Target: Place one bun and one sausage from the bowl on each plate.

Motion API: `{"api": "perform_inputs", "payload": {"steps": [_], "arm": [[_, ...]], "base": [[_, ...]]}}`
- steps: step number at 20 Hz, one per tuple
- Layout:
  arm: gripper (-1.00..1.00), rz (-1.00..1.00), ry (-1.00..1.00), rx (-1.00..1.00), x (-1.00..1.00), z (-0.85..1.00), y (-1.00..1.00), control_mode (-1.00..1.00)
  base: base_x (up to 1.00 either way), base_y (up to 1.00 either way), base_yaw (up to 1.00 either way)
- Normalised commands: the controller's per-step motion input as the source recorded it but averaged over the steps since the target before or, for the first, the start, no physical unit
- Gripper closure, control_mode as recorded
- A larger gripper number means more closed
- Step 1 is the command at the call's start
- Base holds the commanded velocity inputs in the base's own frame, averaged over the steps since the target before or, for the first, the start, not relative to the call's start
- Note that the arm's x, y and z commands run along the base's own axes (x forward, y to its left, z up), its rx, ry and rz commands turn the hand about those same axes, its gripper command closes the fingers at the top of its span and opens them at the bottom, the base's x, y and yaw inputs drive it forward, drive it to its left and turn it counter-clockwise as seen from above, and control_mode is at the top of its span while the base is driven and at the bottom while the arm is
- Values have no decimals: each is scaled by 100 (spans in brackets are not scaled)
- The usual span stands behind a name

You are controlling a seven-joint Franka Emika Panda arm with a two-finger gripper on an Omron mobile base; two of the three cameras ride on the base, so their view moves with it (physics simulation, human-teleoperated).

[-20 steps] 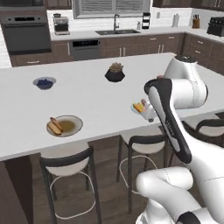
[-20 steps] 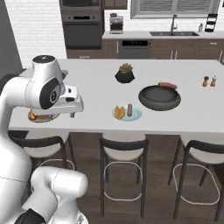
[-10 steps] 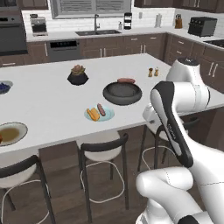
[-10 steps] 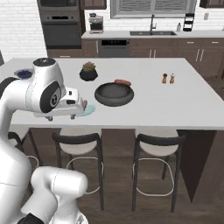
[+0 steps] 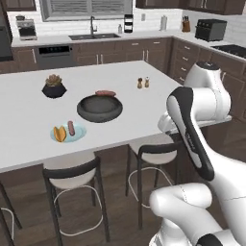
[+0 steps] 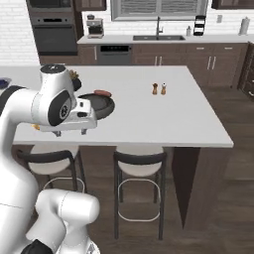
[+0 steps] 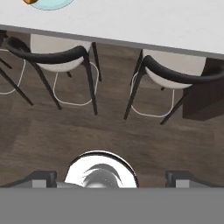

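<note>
Dark cabinetry and a far sink wall framed a white kitchen island (image 5: 139, 108) with stools (image 5: 72, 175) tucked under its near edge. On the island stood the wide dark bowl (image 5: 100, 107), with one reddish-brown sausage (image 5: 105, 93) lying on its far rim; whether a bun remained inside could not be told. Just to the near left of the bowl lay the small light blue plate (image 5: 68, 133), which already carried one bun (image 5: 59, 134) and a second sausage (image 5: 71, 127) side by side, so this plate appeared complete. The larger grey-rimmed plate lay outside these views, and its state could not be judged; by appearance, at least the sausage at the bowl was yet to be delivered.

A black plant pot (image 5: 54, 88) sat to the far left of the bowl, and two small shakers (image 5: 143, 82) stood close together to the far right. The gripper (image 7: 109, 177) hung off the near side of the island, over the floor and stools, with its fingertips (image 7: 40, 177) spread wide and nothing between them. Wide bare countertop lay to the right of the bowl, giving free room for an approach from the near right; the island's near edge and the stool backs bounded any low travel.
</note>
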Motion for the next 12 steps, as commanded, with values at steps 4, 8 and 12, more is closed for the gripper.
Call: {"api": "perform_inputs", "payload": {"steps": [4,8,12], "arm": [[-100,0,0,0,0,0,0,100],[-100,0,0,0,0,0,0,100],[-100,0,0,0,0,0,0,100]], "base": [[23,0,17],[41,53,21],[100,-1,19]]}}
